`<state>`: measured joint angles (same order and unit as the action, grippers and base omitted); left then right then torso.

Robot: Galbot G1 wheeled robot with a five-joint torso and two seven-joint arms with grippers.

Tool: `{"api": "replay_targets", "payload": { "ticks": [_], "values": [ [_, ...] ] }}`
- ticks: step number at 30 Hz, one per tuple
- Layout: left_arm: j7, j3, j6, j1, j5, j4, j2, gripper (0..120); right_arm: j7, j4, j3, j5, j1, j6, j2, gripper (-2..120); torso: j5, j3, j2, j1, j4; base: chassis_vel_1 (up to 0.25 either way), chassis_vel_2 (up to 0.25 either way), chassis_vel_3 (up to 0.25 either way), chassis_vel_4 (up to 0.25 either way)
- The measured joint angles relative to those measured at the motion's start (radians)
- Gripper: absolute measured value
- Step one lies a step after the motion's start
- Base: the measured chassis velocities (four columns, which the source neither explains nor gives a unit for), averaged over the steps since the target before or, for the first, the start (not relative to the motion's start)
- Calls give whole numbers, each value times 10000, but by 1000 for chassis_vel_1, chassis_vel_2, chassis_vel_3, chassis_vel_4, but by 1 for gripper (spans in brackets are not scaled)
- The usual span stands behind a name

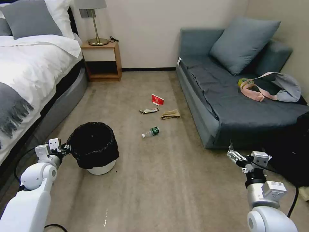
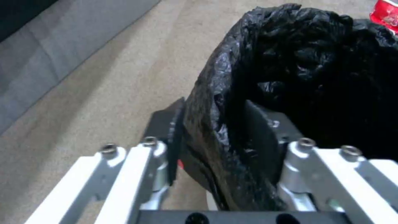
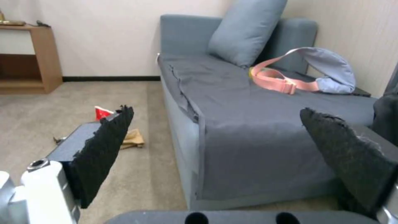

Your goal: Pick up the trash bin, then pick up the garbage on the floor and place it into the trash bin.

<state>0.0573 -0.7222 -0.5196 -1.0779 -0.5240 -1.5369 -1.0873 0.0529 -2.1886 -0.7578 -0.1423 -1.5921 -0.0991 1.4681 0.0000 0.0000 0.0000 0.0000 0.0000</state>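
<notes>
Left gripper (image 2: pixel 215 140), nearest the camera, straddles the bagged rim of the trash bin (image 1: pixel 93 146) beside the bed (image 1: pixel 29 74), one finger inside and one outside, opening around the rim. Mid-floor lie the wrapper (image 1: pixel 148 111), bottle (image 1: pixel 151 132), carton (image 1: pixel 157 99) and paper bag (image 1: pixel 170 114), uncollected. Right gripper (image 3: pixel 215 140) hangs wide apart, empty, before the sofa (image 1: pixel 225 106), free for picking up litter.

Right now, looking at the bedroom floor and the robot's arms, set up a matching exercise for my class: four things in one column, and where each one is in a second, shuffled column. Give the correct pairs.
Things:
1. trash bin
2. clear bottle
3. left gripper
4. right gripper

Places:
A. raised in the air in front of the sofa, holding nothing
B. lying on the carpet, nearer the robot than the other litter
C. standing on the carpet beside the bed
D. straddling the bag-lined rim

Pairs: 1-C, 2-B, 3-D, 4-A
</notes>
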Motion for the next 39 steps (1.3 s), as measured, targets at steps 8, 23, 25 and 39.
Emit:
{"api": "replay_targets", "payload": {
  "ticks": [8, 23, 25, 39],
  "values": [
    [-14, 288, -13, 395, 25, 529, -102, 81, -15, 17, -42, -5, -4, 23, -17, 100, 1, 0, 0, 0, 0, 0, 0, 0, 0],
    [-20, 540, -155, 863, 117, 1148, -294, 93, -22, 134, -56, -47, 38, 39, -79, 100, 1, 0, 0, 0, 0, 0, 0, 0, 0],
    [-20, 540, -156, 863, 120, 1157, -300, 90, -22, 140, -57, -47, 39, 40, -80, 100, 0, 0, 0, 0, 0, 0, 0, 0, 0],
    [18, 513, -163, 794, 134, 1180, -359, 38, -29, 209, -80, -61, 26, 74, -110, 100, 1, 0, 0, 0, 0, 0, 0, 0, 0]
  ]
}}
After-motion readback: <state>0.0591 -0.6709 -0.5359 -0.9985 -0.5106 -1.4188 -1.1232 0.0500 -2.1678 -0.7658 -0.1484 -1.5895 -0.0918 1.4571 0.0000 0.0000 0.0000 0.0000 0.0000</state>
